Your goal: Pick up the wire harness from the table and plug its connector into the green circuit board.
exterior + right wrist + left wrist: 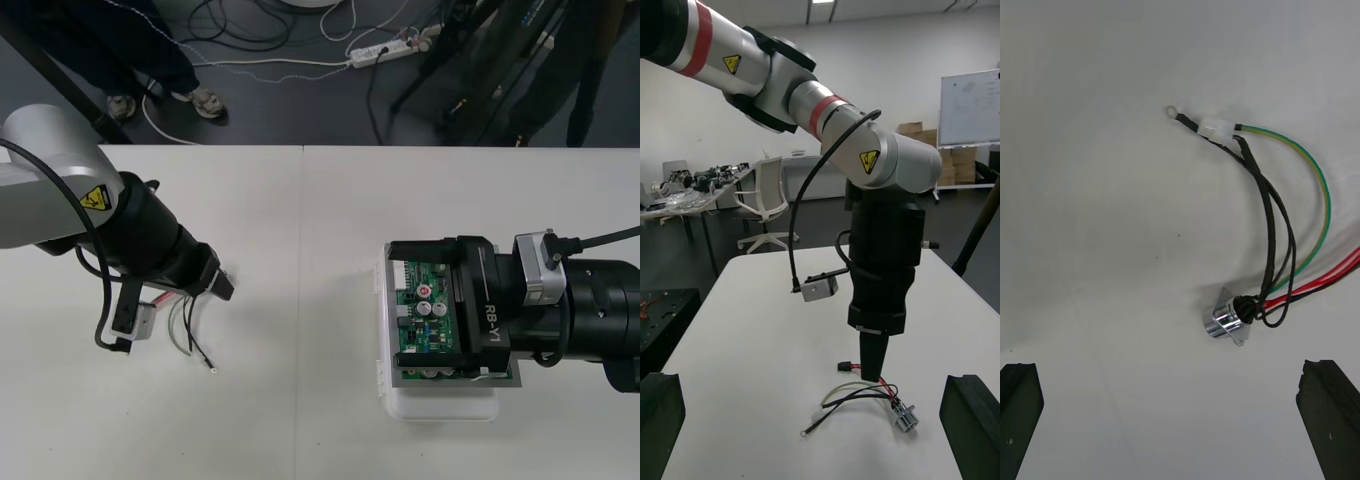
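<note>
The wire harness [188, 335] lies on the table at the left, with green, black and red wires. Its round metal socket [1225, 324] rests just ahead of my left gripper [1180, 420], which hangs open right above it with nothing between the fingers. In the right wrist view the left gripper [872, 364] points straight down at the harness [869, 396], whose small black plug [844, 366] lies beside it. The green circuit board [432, 320] on its white base [440, 405] sits at the right. My right gripper [428, 305] stands open over the board, one finger on each side.
A ring terminal [212, 368] on a black lead trails from the harness toward the table's near side. A seam [300, 300] runs down the table between harness and board. Cables lie on the dark floor beyond the far edge.
</note>
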